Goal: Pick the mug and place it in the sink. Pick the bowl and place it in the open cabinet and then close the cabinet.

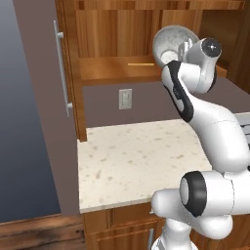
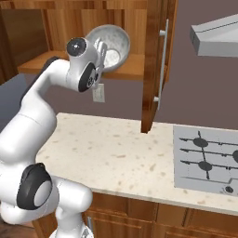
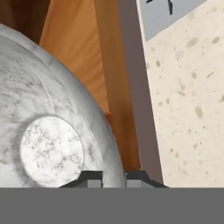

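The gripper (image 3: 113,176) is pinched tight on the rim of the bowl (image 3: 48,127) in the hand view, one dark tip on each side of the edge.

From the left base view, the bowl (image 1: 171,41) is tipped on its side, up at the shelf (image 1: 114,68) of the open cabinet (image 1: 73,88).

From the right base view, the bowl (image 2: 114,44) is over the shelf, near the open door (image 2: 155,65). I think it should go deeper inside and turn flat before letting go, or it may roll out.

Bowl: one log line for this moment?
phase: placing | pincer: shut on bowl rim | bowl: tilted, at open cabinet shelf | doors: open
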You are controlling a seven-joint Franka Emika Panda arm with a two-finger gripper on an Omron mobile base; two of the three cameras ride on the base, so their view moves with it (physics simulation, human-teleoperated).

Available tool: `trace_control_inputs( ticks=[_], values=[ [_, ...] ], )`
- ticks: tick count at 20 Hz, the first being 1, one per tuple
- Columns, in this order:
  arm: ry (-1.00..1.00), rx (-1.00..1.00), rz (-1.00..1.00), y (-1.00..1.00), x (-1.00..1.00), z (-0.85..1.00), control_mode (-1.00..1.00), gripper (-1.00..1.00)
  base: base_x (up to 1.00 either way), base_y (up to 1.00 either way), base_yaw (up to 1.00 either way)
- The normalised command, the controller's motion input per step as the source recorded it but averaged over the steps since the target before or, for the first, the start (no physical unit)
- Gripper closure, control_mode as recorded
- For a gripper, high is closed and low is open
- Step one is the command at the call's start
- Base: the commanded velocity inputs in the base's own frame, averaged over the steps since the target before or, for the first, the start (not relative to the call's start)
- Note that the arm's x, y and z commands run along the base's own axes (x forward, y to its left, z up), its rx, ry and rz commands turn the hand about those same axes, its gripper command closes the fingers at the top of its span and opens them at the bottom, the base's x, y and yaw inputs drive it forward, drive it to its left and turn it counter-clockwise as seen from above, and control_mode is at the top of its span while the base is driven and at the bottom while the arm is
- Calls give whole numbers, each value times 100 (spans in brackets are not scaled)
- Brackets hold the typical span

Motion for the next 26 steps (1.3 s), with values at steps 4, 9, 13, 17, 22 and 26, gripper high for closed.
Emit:
trace_control_inputs(
  ticks=[4, 9, 13, 17, 22, 26],
  values=[
    [0, 0, 0, -13, 37, 0, -100, 100, 0, 0, 0],
    [0, 0, 0, -18, 29, 0, -100, 100, 0, 0, 0],
    [1, 1, 0, -33, 8, 0, -100, 100, 0, 0, 0],
    [3, 0, 0, -25, 15, 0, -100, 100, 0, 0, 0],
    [6, 0, 0, -5, 20, -3, -100, 100, 0, 0, 0],
    [15, 0, 0, 0, 10, -28, -100, 100, 0, 0, 0]
  ],
)
